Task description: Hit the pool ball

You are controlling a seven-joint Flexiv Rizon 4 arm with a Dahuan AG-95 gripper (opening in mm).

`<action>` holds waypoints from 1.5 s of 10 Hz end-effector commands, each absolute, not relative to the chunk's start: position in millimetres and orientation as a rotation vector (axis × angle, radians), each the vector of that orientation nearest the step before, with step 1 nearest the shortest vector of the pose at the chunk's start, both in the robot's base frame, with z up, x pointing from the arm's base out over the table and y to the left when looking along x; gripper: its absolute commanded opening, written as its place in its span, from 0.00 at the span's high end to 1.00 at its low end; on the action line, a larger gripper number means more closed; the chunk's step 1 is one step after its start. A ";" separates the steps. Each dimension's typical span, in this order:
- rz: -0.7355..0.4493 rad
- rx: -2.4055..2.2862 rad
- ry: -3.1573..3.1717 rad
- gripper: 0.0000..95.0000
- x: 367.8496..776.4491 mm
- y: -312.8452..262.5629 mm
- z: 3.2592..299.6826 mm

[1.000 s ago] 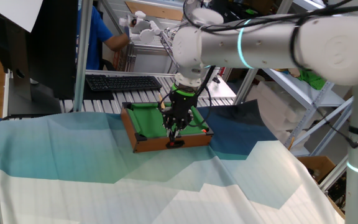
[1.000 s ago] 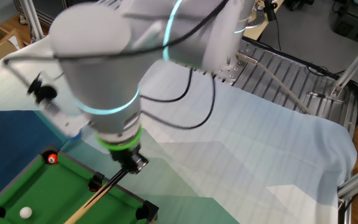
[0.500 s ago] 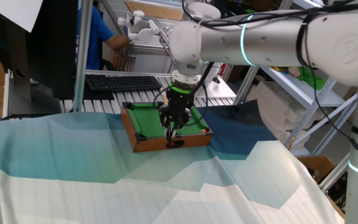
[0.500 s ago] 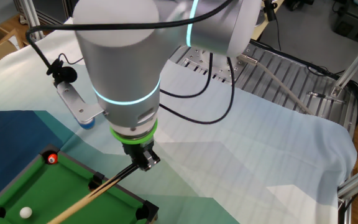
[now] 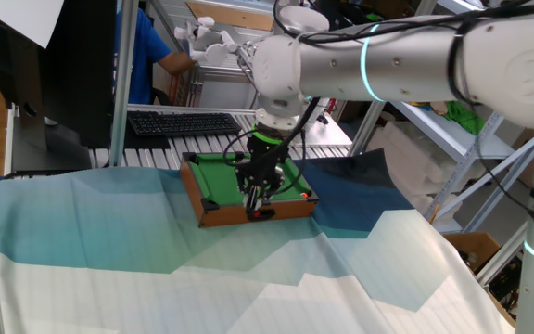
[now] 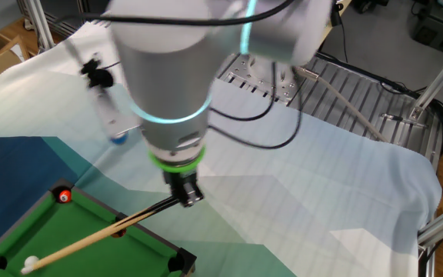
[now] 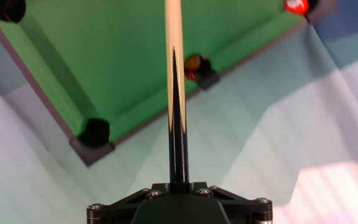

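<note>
The miniature pool table with green felt (image 6: 68, 231) lies on the cloth; it shows in both fixed views (image 5: 213, 176) and in the hand view (image 7: 104, 62). The tiny white pool ball (image 6: 31, 264) sits near a corner pocket. My gripper (image 6: 188, 195) is shut on the dark butt of a wooden cue stick (image 6: 98, 237), beyond the table's side rail. The cue reaches across the felt and its tip is at the white ball. In the hand view the cue (image 7: 174, 93) runs straight up from my gripper (image 7: 179, 186); the white ball is out of that view.
A small red-orange ball (image 6: 64, 197) sits by a far corner pocket and shows in the hand view (image 7: 296, 5). An orange ball (image 7: 193, 62) rests in the side pocket. The blue-and-white cloth (image 6: 321, 208) covers the table. A keyboard (image 5: 184, 122) lies behind.
The arm's wrist has turned and the cue has swung across the felt, so its tip now lies at the white ball. The white ball has not visibly moved.
</note>
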State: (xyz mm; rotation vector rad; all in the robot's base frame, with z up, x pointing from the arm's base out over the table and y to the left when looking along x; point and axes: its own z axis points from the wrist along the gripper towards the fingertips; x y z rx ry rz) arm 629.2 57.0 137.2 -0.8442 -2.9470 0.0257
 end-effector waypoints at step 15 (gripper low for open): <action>-0.034 -1.103 -2.847 1.00 613.2 99.8 111.5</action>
